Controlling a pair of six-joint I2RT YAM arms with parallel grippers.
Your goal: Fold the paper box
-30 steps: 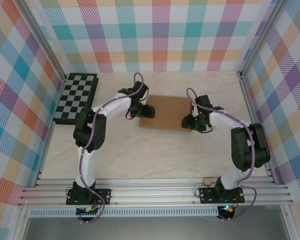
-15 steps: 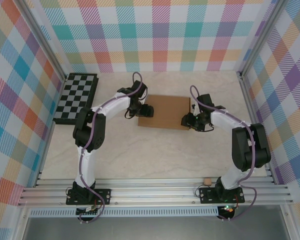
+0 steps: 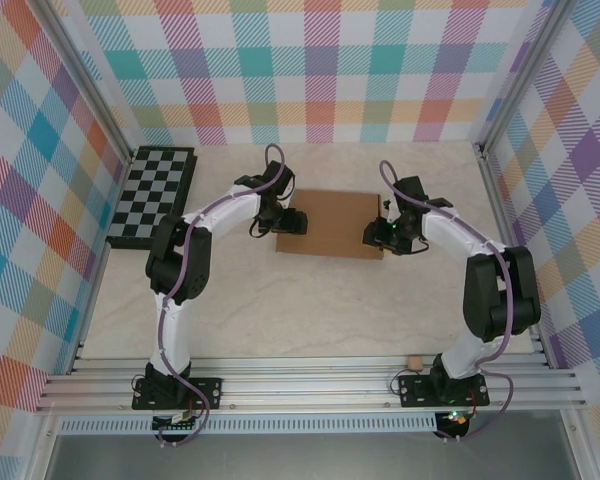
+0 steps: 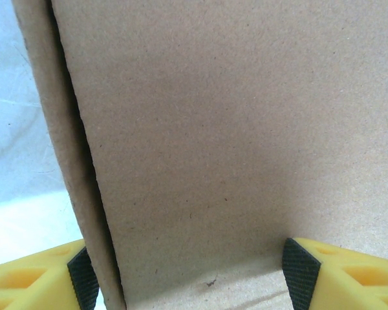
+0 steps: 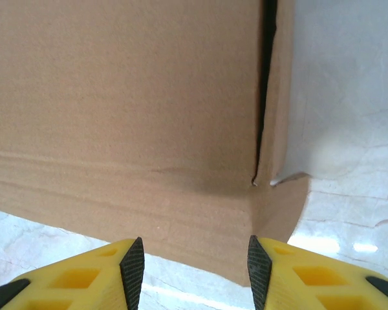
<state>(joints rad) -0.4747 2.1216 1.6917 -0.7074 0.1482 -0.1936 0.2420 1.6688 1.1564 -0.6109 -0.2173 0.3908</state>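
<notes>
The paper box [image 3: 332,222] is a flat brown cardboard piece lying mid-table. My left gripper [image 3: 292,222] is at its left edge. In the left wrist view its jaws stand wide, left pad [image 4: 83,279] beside a narrow side flap [image 4: 64,148], and the paper box [image 4: 233,129] spans the gap, so this gripper [image 4: 191,278] is open. My right gripper [image 3: 378,234] is at the box's right edge. Its jaws are open in the right wrist view; the box's lower corner [image 5: 271,219] reaches into the gap between the pads [image 5: 133,268], with a little bare table below it.
A black-and-grey chessboard [image 3: 152,195] lies at the back left. A tiny brown scrap [image 3: 414,360] sits by the front rail near the right arm's base. Checked walls close in the table on three sides.
My right gripper has moved a little toward the back along the box's right edge, and its jaws have narrowed slightly. The left arm has not moved.
</notes>
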